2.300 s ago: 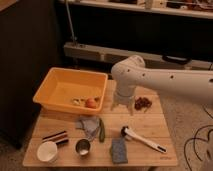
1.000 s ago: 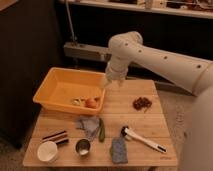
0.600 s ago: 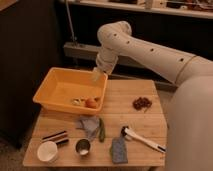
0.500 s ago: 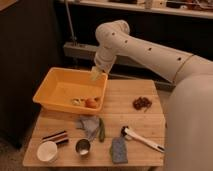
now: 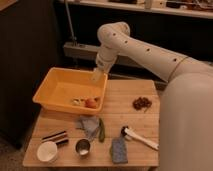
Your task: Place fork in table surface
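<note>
Yellow bin (image 5: 62, 86), white bowl (image 5: 48, 151), metal cup (image 5: 82, 147)

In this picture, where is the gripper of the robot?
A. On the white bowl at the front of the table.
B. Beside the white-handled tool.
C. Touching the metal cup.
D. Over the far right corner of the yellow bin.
D: the gripper hangs over the far right corner of the yellow bin, away from the front of the table surface.
</note>
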Motion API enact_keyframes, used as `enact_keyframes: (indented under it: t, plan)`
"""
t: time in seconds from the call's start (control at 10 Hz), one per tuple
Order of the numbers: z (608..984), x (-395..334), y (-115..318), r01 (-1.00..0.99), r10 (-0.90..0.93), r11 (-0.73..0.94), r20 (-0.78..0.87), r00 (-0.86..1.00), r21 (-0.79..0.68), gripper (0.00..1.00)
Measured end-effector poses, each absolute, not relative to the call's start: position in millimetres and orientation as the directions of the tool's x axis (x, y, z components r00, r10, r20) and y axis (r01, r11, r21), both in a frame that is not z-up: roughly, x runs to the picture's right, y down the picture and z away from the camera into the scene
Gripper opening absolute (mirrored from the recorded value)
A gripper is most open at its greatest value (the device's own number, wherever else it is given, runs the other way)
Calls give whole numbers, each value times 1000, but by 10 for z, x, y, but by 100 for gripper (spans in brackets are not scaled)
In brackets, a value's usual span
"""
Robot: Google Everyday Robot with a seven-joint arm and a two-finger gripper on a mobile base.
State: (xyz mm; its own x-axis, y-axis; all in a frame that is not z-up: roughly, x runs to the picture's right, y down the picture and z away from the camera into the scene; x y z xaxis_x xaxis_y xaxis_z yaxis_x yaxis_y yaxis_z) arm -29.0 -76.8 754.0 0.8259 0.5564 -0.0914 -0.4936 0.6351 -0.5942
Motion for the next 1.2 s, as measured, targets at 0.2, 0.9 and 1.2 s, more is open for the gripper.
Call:
enact_keyframes:
  t: [0.2,0.9,1.2]
  plan:
    - [7662,-328,-697,-310,432,707,42,901,-636,65]
    - [8071,-660,-300,-205,307,736,48,951,-645,65]
    - [8323,-668,-131,-195,270,747,22,963,-636,65]
